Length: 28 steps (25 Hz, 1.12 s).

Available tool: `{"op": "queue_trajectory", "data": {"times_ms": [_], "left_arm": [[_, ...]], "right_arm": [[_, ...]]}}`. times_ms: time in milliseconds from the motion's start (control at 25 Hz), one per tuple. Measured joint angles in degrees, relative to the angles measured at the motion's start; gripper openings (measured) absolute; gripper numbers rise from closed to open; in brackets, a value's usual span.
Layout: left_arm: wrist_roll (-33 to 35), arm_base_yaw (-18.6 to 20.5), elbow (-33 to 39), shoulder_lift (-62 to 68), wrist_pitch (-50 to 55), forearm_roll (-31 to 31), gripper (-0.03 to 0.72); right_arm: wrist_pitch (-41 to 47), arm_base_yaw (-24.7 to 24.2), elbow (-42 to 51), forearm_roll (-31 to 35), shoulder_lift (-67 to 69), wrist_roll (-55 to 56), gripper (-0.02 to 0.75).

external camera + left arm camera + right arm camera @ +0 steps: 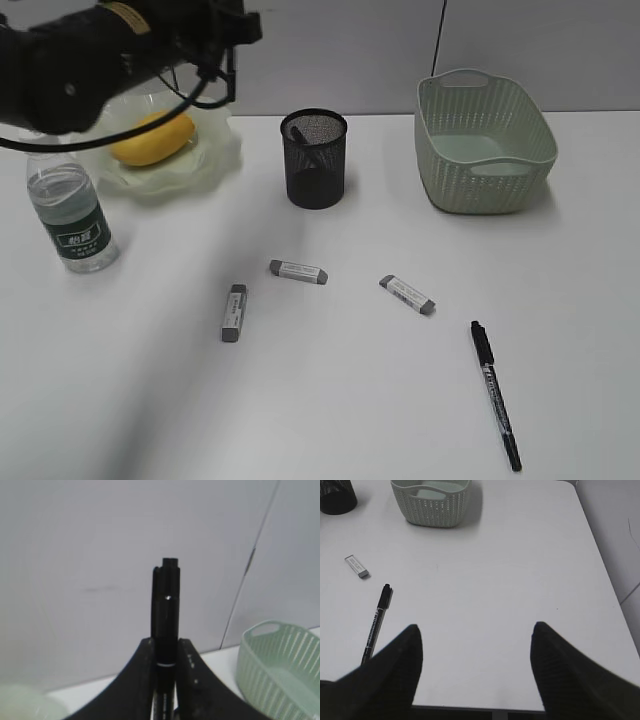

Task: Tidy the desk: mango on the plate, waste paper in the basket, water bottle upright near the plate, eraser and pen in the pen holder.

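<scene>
Left hand [165, 672] pinching slim black pen [166, 610], right hand [475, 650] spread over smooth white desk [510, 570]

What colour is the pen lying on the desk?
Black, with small white printing along its barrel. The pen shows best in the exterior view.
</scene>
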Motion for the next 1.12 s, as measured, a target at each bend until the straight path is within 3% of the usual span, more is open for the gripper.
{"op": "queue_trajectory", "data": {"times_ms": [80,200,440,960,1040,1120], "left_arm": [[0.00,-1.48,-0.08,3.72,-9.54,1.44,0.091],[0.00,-2.71,-2.59,8.62,-13.94,2.90,0.091],[0.00,-4.67,-10.66,14.47,-12.46,3.25,0.091],[0.00,-5.17,-13.23,23.30,-12.42,2.55,0.091],[0.00,-5.17,-13.23,23.30,-12.06,2.50,0.123],[0.00,-5.17,-13.23,23.30,-11.29,2.50,0.225]], "right_arm": [[0.00,0.00,0.00,0.00,0.00,0.00,0.537],[0.00,0.00,0.00,0.00,0.00,0.00,0.537],[0.00,0.00,0.00,0.00,0.00,0.04,0.537],[0.00,0.00,0.00,0.00,0.00,0.04,0.537],[0.00,0.00,0.00,0.00,0.00,0.04,0.537],[0.00,0.00,0.00,0.00,0.00,0.04,0.537]]}}
